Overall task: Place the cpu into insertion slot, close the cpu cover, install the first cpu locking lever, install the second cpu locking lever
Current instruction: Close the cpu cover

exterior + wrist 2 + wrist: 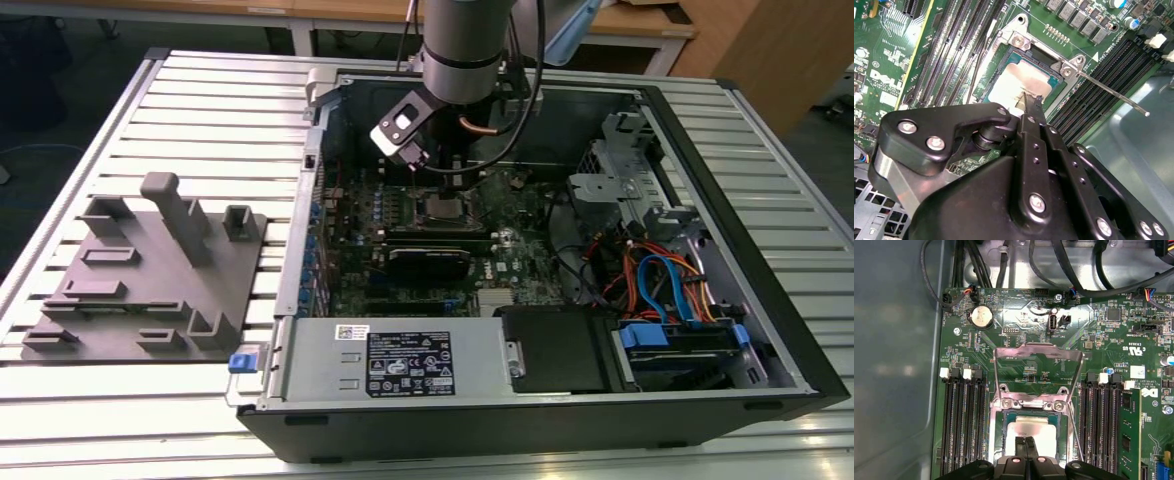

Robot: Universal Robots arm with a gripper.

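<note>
In the insertion slot (995, 440) sits the cpu (1043, 432), the end effector (1026, 440) pinched narrow on its top

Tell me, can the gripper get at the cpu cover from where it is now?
Probably yes. The gripper sits shut over the cpu, which lies in the insertion slot. The cpu cover stands open just beyond it, with nothing between them.

Arm (461, 40) vertical, reaching straight down; hand (1026, 440) closed, fingertips pressed together.
</note>
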